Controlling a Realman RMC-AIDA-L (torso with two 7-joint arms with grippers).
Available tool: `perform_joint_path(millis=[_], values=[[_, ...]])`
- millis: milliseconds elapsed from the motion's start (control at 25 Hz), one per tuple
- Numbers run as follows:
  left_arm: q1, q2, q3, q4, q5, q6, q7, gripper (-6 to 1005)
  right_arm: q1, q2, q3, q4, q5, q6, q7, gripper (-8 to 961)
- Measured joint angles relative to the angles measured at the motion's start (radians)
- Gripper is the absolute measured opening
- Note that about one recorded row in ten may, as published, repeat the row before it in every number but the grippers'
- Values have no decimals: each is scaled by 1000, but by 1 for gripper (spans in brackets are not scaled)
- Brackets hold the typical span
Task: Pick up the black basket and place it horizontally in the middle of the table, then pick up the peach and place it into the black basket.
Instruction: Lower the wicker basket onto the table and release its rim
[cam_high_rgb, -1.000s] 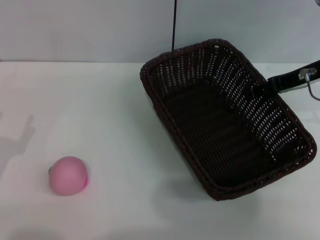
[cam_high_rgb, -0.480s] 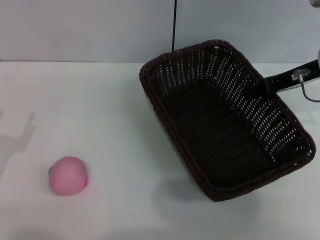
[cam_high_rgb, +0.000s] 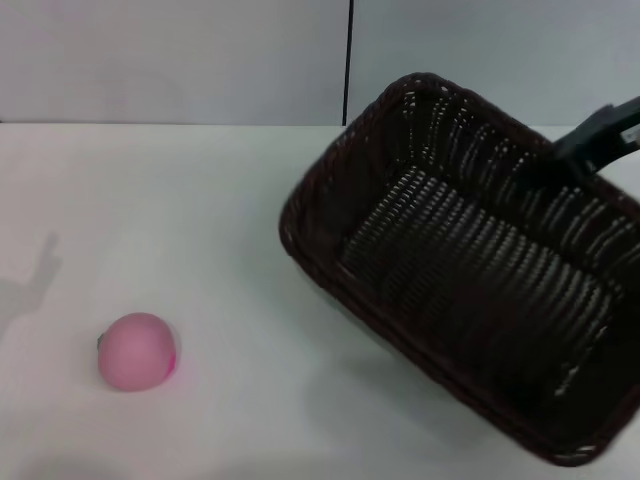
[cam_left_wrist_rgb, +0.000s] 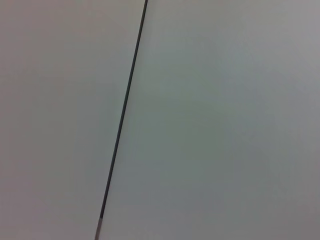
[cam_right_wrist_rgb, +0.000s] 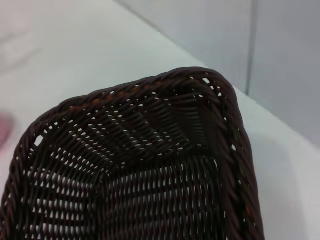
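The black basket (cam_high_rgb: 470, 290) hangs tilted over the right side of the table (cam_high_rgb: 180, 200), not yet set down in the middle, the right gripper (cam_high_rgb: 575, 150) apparently clamped on its far rim, while the peach (cam_high_rgb: 137, 350) waits untouched at front left.

Left wrist view, contents as recorded:

- Wall (cam_left_wrist_rgb: 220, 120): a plain, pale grey expanse that filled the whole frame, smooth and without marking or texture.
- Seam (cam_left_wrist_rgb: 124, 110): one thin dark line that crossed the wall on a slant, running from one edge of the frame almost to the opposite edge. It stayed straight and even in width along its length, and split the wall into a narrower panel (cam_left_wrist_rgb: 55, 120) and a wider one.
- End of seam (cam_left_wrist_rgb: 98, 231): close to the frame edge the dark line gave way to a short, lighter stub.
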Motion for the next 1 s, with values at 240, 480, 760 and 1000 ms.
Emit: perform_joint_path(millis=[240, 480, 760, 1000], values=[[9, -5, 1, -9, -3, -1, 13, 740, -10, 5, -3, -69, 34, -47, -357, 147], [25, -9, 7, -76, 1, -4, 98, 737, 7, 15, -56, 0, 81, -43, -590, 160], [34, -11, 9, -147, 2, -48, 143, 732, 26, 23, -106, 57, 98, 0, -654, 176], [29, -13, 11, -160, 3, -77, 144, 728, 23, 28, -107, 123, 174, 17, -729, 190]])
